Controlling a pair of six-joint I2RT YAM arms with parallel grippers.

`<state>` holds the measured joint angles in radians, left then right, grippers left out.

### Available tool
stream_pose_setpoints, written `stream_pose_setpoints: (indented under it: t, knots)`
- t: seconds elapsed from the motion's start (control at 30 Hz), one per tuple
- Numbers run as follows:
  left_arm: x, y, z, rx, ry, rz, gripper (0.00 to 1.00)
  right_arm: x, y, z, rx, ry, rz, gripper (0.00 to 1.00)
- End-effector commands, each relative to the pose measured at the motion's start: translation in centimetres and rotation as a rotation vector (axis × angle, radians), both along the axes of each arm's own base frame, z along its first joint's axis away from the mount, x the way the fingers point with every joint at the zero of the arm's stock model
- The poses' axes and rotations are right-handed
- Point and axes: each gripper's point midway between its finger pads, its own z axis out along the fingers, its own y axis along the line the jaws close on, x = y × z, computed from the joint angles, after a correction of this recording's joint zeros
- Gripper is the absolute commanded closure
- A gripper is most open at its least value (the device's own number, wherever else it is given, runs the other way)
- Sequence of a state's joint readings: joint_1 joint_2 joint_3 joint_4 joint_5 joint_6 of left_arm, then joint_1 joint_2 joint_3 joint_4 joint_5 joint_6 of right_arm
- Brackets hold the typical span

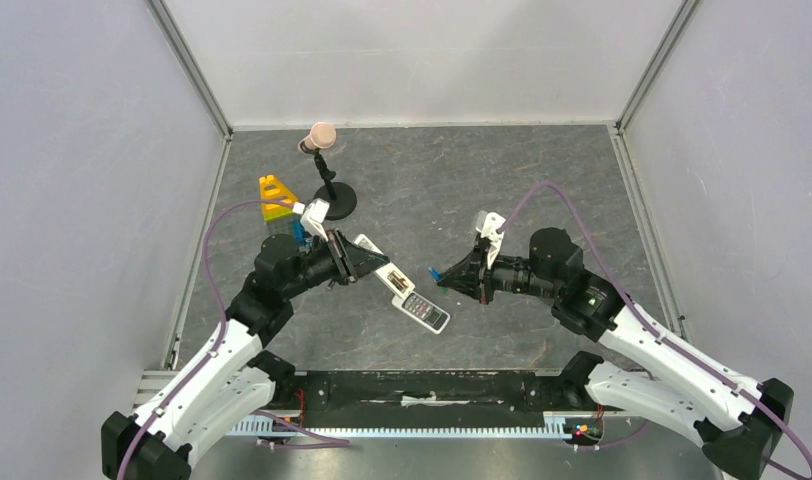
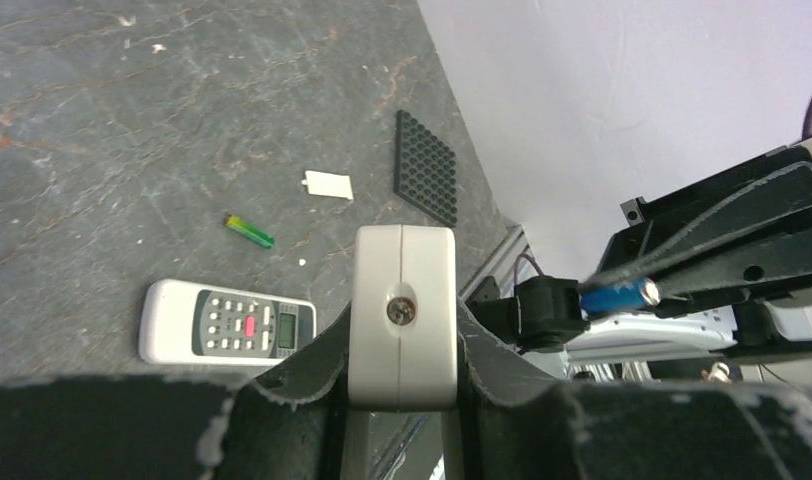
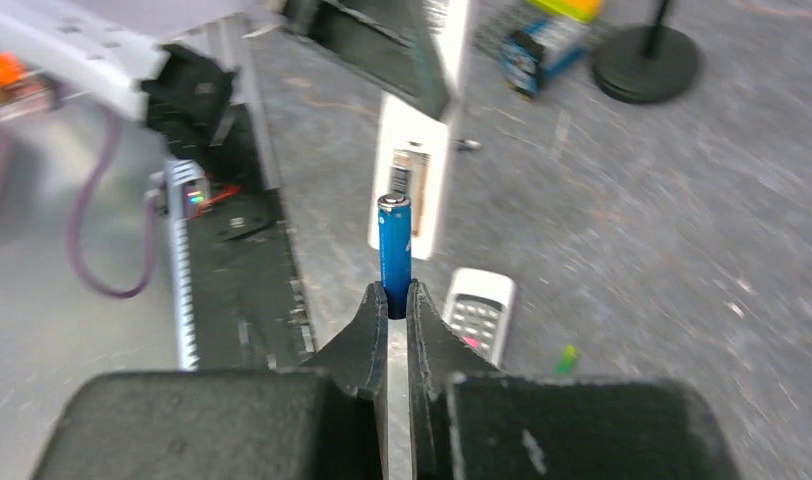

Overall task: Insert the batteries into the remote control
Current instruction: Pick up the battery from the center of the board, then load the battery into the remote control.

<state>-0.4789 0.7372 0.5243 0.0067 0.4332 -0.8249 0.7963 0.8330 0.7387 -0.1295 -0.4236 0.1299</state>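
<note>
Right end effector is pinched tight on 1 blue battery, low on its barrel, aloft facing the white remote clamped in the left end effector. It's light, stiff and slick, so a mid-barrel grip looks safer. The grey-faced remote control lies on the worktop.

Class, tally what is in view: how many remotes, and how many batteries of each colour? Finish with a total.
Remotes: 2 (held remote, table remote)
Blue battery: 1
Green battery: 1
Black-and-copper battery: 1
Total: 5
</note>
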Motion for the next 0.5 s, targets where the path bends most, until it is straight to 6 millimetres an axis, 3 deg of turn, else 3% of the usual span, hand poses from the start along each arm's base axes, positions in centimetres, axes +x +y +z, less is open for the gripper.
stream_pose_setpoints:
  t: [0.0, 0.17, 0.3, 0.47]
  knots:
    - [-0.9, -1.2, 4.7, -0.079, -0.159, -0.107, 0.98, -5.0, 1.6, 4.8, 0.109, -0.037, 0.319, 1.0]
    - [-1.9, -1.9, 5.3, -0.126, -0.174, -0.181, 0.98, -6.8, 1.1, 6.7, 0.167, -0.067, 0.395, 1.0]
    - [-2.5, -2.3, 5.7, -0.187, -0.176, -0.219, 0.98, -6.2, 1.6, 6.6, 0.147, 0.031, 0.353, 1.0]
    - [-2.0, -2.7, 5.0, -0.256, -0.106, -0.204, 0.98, -3.7, 1.7, 6.0, 0.115, 0.078, 0.199, 1.0]
